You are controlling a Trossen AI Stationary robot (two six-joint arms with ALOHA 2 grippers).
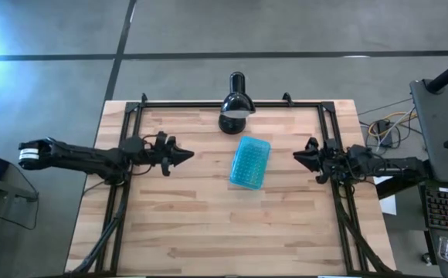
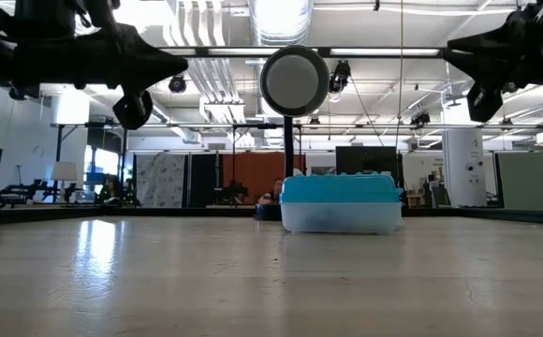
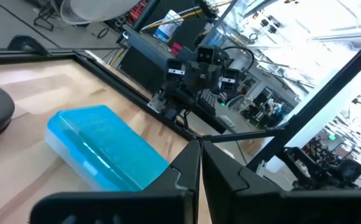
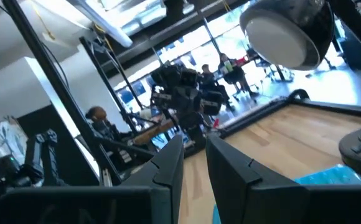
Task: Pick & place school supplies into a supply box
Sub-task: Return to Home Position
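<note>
The supply box lies flat on its clear tray at the table's middle, with its turquoise lid on top; it also shows in the low view and the left wrist view. No pens, pencils or scissors show in any view. My left gripper hangs in the air to the box's left, pointing at it, with its fingers together. My right gripper hangs to the box's right, also pointing at it, with a narrow gap between its fingers. Both are raised well above the tabletop.
A black desk lamp stands at the far edge, just behind the box, its round head facing the near side. A black metal frame runs along the table's far, left and right sides. Bare wood lies toward the near edge.
</note>
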